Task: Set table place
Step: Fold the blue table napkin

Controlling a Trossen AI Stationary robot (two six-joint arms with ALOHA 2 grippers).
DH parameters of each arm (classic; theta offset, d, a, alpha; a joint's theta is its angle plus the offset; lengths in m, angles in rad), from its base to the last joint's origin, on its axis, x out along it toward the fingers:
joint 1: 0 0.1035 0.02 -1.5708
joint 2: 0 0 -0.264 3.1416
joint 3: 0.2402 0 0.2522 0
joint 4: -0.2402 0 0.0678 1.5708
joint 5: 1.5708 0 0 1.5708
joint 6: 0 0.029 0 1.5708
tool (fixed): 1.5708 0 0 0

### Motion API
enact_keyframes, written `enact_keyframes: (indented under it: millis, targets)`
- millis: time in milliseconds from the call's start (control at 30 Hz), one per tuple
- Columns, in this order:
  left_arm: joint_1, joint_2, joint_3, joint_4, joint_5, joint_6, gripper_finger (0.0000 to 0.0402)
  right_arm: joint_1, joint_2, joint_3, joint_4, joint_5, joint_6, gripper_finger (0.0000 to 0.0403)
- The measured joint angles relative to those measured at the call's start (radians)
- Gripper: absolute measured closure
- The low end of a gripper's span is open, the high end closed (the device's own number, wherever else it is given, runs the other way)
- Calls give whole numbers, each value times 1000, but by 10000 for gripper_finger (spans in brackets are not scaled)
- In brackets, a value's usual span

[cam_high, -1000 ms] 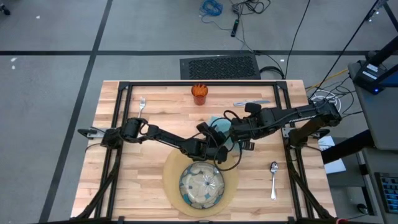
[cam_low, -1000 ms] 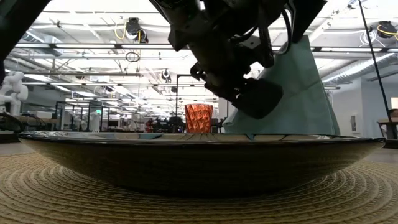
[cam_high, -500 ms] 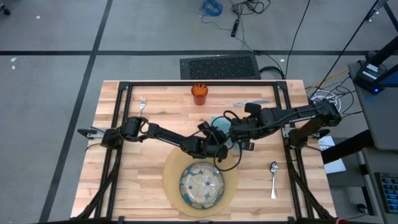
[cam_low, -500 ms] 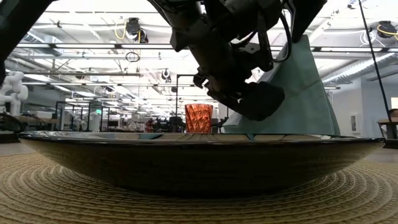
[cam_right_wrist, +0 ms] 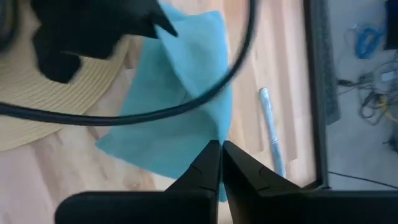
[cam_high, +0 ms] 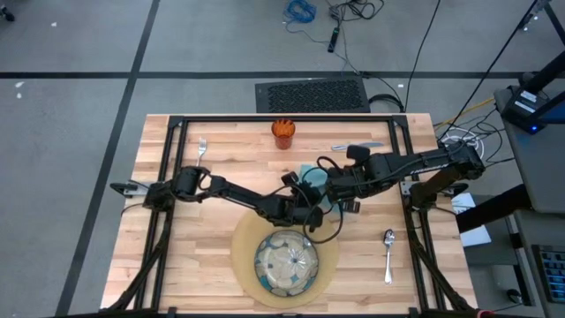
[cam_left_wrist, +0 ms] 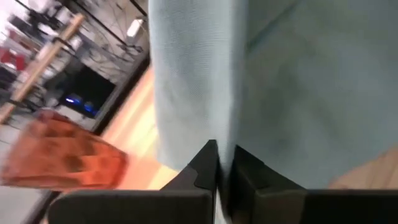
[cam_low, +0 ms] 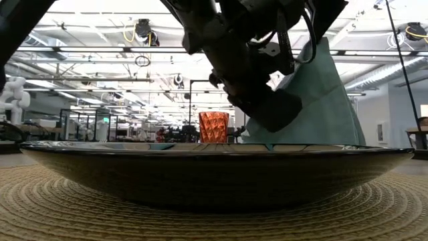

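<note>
Wooden table (cam_high: 177, 265) sits on a grey floor with cables lying past its far edge. Both arms reach in from the side edges and meet over the middle, elbows low and stretched long. Left gripper (cam_left_wrist: 222, 163) is pinched tight on a fold of the teal napkin (cam_high: 311, 181), and the right gripper (cam_right_wrist: 219, 155) is clamped shut on the napkin's edge too, so the cloth hangs lifted between them. From table height it drapes like a tent behind the dish (cam_low: 214, 175). That dish sits on the round tan mat (cam_high: 244, 249) by the near edge. Orange cup (cam_high: 282, 133) and knife (cam_high: 356, 146) are along the far edge, fork (cam_high: 202, 148) toward the far left corner, spoon (cam_high: 387, 251) near the right edge.
</note>
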Motion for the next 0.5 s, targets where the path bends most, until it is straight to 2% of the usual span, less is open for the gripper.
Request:
enact_keyframes:
  millis: [167, 300, 500]
  targets:
    - [-49, -71, 0, -86, -113, 22, 401, 0, 0, 0, -2, 17, 5, 403]
    - [-90, -146, 0, -156, -167, 28, 401, 2, 0, 0, 7, -8, 24, 403]
    - [-163, -263, 1, -274, -255, 25, 401, 43, 0, 0, 93, -12, 57, 403]
